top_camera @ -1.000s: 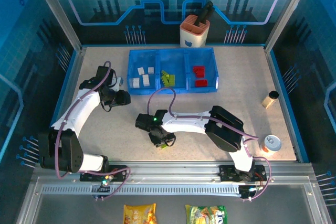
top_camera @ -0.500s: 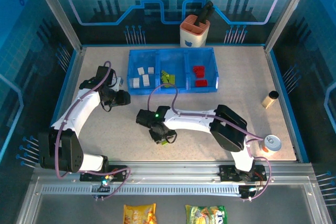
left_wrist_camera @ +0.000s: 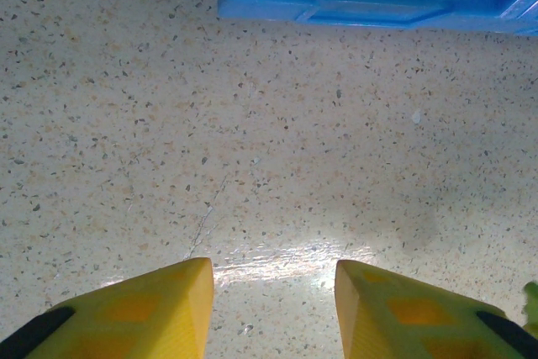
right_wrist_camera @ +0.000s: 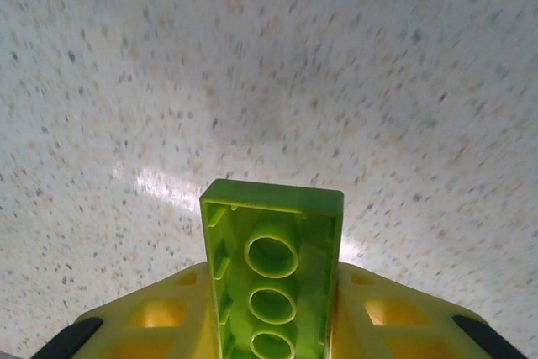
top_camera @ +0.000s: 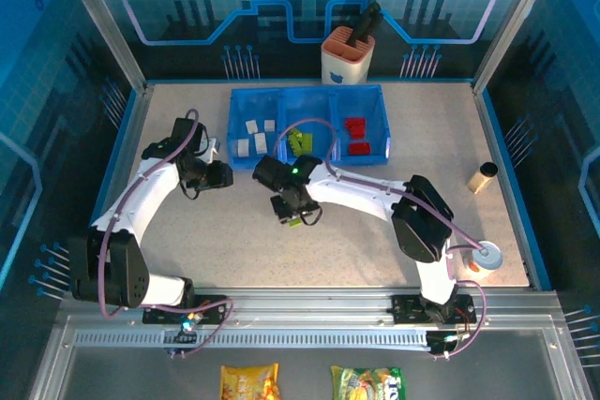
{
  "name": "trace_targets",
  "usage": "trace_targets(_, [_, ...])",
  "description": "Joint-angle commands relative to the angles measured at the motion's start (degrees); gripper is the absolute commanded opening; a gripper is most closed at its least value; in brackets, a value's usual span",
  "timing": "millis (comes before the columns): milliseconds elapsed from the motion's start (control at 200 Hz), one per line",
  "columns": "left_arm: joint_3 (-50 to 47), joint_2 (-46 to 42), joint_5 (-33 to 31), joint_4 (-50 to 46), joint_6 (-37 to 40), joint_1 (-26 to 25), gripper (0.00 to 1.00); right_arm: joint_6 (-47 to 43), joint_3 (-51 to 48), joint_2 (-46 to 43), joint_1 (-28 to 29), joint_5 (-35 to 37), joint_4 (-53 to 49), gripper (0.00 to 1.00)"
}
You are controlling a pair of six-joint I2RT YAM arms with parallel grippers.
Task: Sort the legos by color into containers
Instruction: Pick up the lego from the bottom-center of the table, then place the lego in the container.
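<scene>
Brick in my right grip, bound for the green bin.
My right fingers (right_wrist_camera: 160,313) are clamped on the sides of a lime green brick (right_wrist_camera: 273,241), which sticks out past their tips with its hollow underside toward the wrist camera. My right gripper (top_camera: 292,215) hangs over bare table (top_camera: 375,259), toward its middle and just short of the near wall of the blue tray (top_camera: 307,162). To do this well, I think I should rise enough to clear that wall and go forward over the middle compartment (top_camera: 314,111), where the other green bricks (top_camera: 298,140) lie. Letting go low should stop the brick bouncing in among the white bricks (top_camera: 253,138) or red bricks (top_camera: 356,136). My left gripper (left_wrist_camera: 273,279) sits by the tray's near left corner, fingers apart and holding nothing.
</scene>
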Motion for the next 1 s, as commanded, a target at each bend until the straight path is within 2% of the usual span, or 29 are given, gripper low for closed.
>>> trace_targets(0, [-0.3, 0.5, 1.5, 0.0, 1.1, 0.7, 0.44, -3.4, 4.2, -0.4, -2.9, 1.0, -2.5, 0.33])
trace_targets(470, [-0.2, 0.3, 1.2, -0.2, 1.2, 0.8, 0.44, -10.3, 19.2, 7.0, -14.4, 0.2, -3.3, 0.33])
trace_targets(991, [-0.2, 0.3, 1.7, -0.1, 1.2, 0.8, 0.43, -15.7, 34.6, 19.7, -22.0, -2.5, -0.2, 0.33])
